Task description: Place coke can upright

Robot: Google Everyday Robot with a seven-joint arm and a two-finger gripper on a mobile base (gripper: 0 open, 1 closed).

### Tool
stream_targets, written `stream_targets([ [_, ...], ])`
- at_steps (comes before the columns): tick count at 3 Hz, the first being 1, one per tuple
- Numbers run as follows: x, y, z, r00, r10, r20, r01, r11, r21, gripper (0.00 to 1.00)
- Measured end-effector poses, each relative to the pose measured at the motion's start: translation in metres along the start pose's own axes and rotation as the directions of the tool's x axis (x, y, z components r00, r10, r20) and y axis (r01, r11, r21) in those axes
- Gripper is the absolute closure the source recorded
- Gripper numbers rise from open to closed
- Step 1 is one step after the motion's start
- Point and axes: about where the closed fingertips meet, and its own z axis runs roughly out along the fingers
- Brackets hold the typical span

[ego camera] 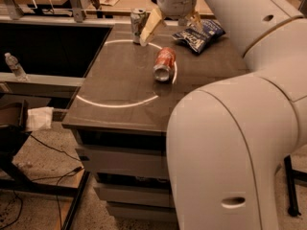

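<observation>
The arm (240, 128) is made of thick, smooth, glossy white rounded shells, two of them marked with a small oval slot. Its gripper (171, 32), at the top of the view, has two pale tan wedge-shaped fingers (149, 28) set apart.

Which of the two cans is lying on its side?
The red coke can; the white-and-green can stands upright farther back, beside the gripper.

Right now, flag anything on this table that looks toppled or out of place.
The coke can lies on its side on the table, while the other soda can stands upright at the far edge. The claw hangs open above that edge, holding nothing.
</observation>
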Motion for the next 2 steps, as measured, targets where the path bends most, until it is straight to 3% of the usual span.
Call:
stream_targets([
  [1,-0.018,0.020,0.010,0.999,-0.046,-0.005,0.046,0.9989,0.000,0.00],
  [2,-0.036,0.030,0.029,0.999,-0.033,-0.025,0.034,0.9989,0.031,0.00],
])
